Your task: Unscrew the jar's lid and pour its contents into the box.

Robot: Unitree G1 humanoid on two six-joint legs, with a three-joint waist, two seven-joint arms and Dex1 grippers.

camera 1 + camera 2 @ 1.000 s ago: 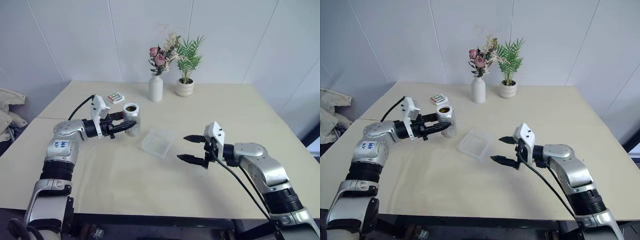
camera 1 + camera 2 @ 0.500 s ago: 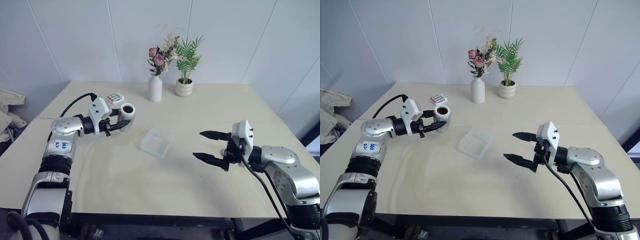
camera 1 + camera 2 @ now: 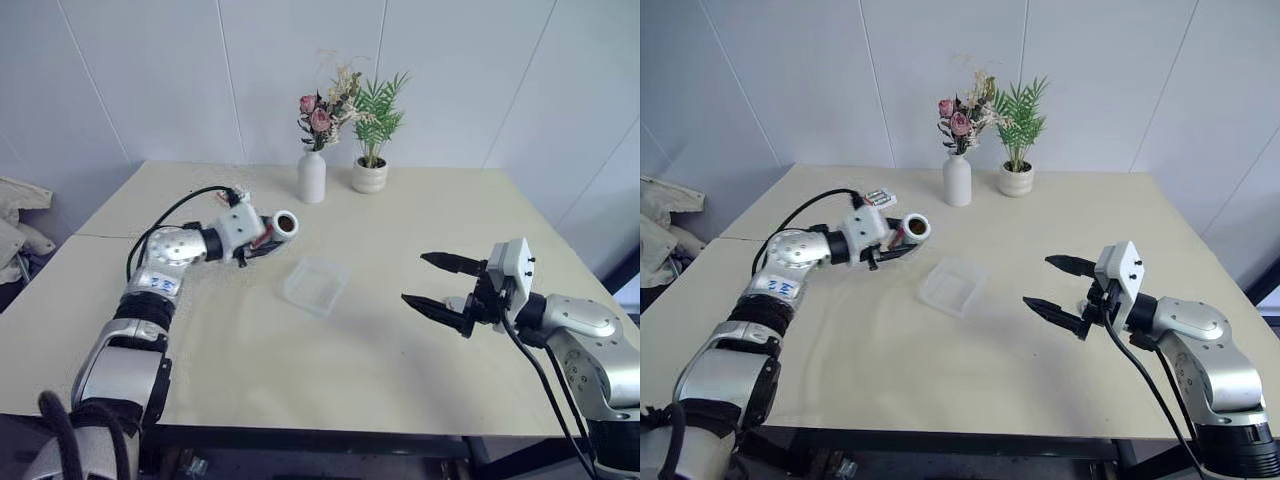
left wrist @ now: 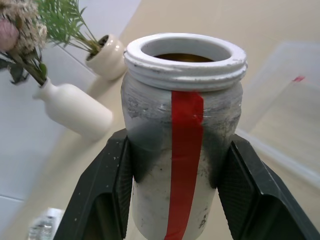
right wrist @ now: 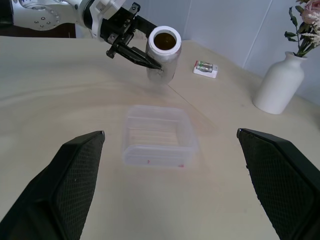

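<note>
Since a second ago: left hand (image 3: 262, 243) rolled over and swung toward the box (image 3: 315, 284), jar (image 3: 278, 227) tipped from upright to only part way over with the mouth aimed at the box; right hand (image 3: 438, 286) drawn back toward the right edge of the table (image 3: 330, 370), fingers spread wide, holding nothing. Left hand clamped on the jar, one black finger (image 4: 107, 185) on each side of the body. Progress, by judgement: unscrewing done, since the mouth stands open with bare white threads and no lid on it; pouring only beginning, jar held above the table just beside the box, not yet over it, box apparently empty; left to do: carry the mouth over the tray and tilt further. Jar: small cylinder, cloudy scuffed wall, red tape strip down the side, thick white threaded rim, something dark brown inside. Box: shallow, thin translucent plastic, squarish, rounded corners, lying flat between the two hands. Table: smooth matt cream surface
</note>
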